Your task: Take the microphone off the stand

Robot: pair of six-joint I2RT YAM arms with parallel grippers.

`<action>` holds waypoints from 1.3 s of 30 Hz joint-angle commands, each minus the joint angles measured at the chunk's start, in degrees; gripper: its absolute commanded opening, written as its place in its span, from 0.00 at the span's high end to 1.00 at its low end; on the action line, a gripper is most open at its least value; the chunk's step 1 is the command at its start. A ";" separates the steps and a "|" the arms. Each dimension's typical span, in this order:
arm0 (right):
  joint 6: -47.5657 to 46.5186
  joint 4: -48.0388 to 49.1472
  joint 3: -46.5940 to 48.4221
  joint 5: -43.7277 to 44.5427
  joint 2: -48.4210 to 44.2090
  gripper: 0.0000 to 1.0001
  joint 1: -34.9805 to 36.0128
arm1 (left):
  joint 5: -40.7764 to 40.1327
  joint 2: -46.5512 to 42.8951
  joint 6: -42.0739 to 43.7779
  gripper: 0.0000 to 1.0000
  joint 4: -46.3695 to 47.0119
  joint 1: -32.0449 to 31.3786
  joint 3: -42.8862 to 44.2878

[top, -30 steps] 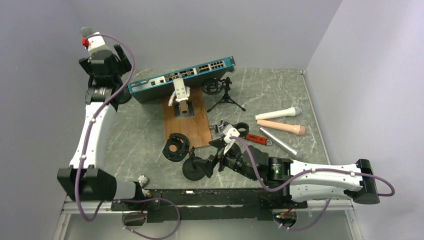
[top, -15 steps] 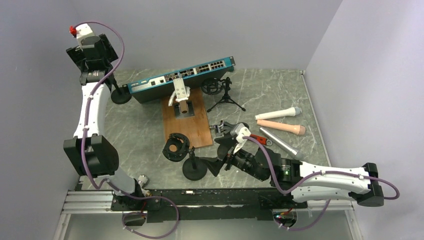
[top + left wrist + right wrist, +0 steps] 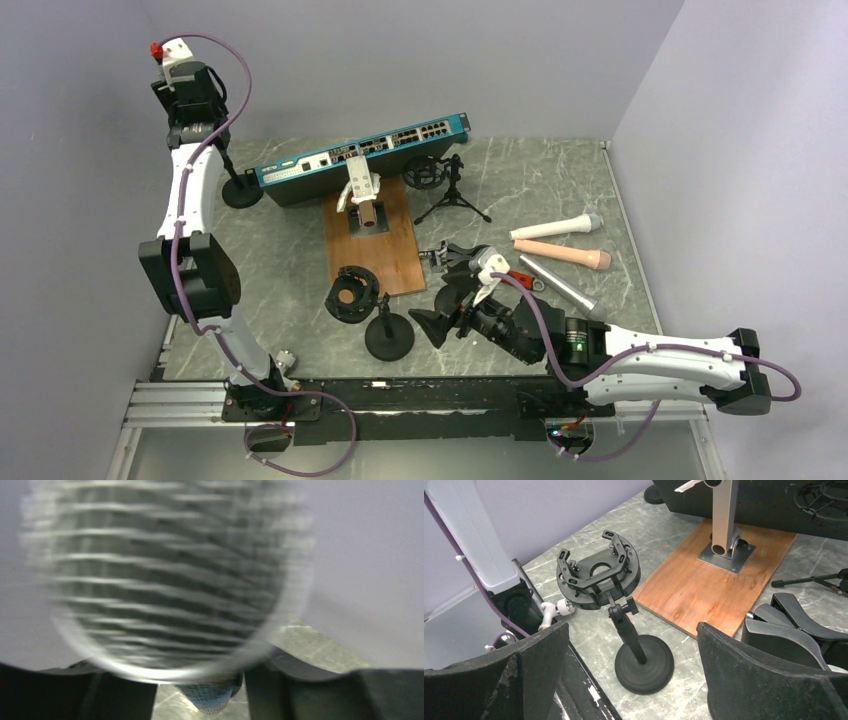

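Note:
The microphone (image 3: 165,575) fills the left wrist view, its grey mesh head blurred and very close to the lens. Its body runs down between my left gripper's (image 3: 201,700) dark fingers (image 3: 75,695), which stand close on either side of it. In the top view the left gripper (image 3: 187,95) is raised high at the far left, above the stand's round black base (image 3: 242,190), and the wrist hides the microphone. My right gripper (image 3: 440,325) hovers open and empty at the near centre.
A small black desk stand (image 3: 644,666) with a shock mount (image 3: 596,577) stands just ahead of the right gripper (image 3: 634,655). A network switch (image 3: 365,155), wooden board (image 3: 385,255), tripod (image 3: 452,195), white microphone (image 3: 555,228), beige cylinder (image 3: 565,255) and silver tube (image 3: 557,283) lie around.
The left arm has swung slightly down and across toward the far-left wall, and its jaws have closed in on the microphone. The right arm has shifted slightly to the right, still open.

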 commanded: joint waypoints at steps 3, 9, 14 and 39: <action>0.27 -0.33 3.47 1.16 2.07 0.00 0.10 | -0.12 -2.06 -0.33 0.67 1.67 0.51 2.23; 1.10 0.92 3.78 -1.02 3.92 0.00 0.14 | -1.96 -11.95 -4.58 0.86 2.32 0.50 -5.97; 2.06 1.54 3.41 -1.86 4.17 0.00 0.19 | -2.37 -24.23 -6.17 0.98 4.67 0.42 -17.33; 6.19 1.70 7.37 -3.15 12.28 0.00 0.15 | 6.33 -66.40 3.28 1.00 -14.24 -20.68 -44.71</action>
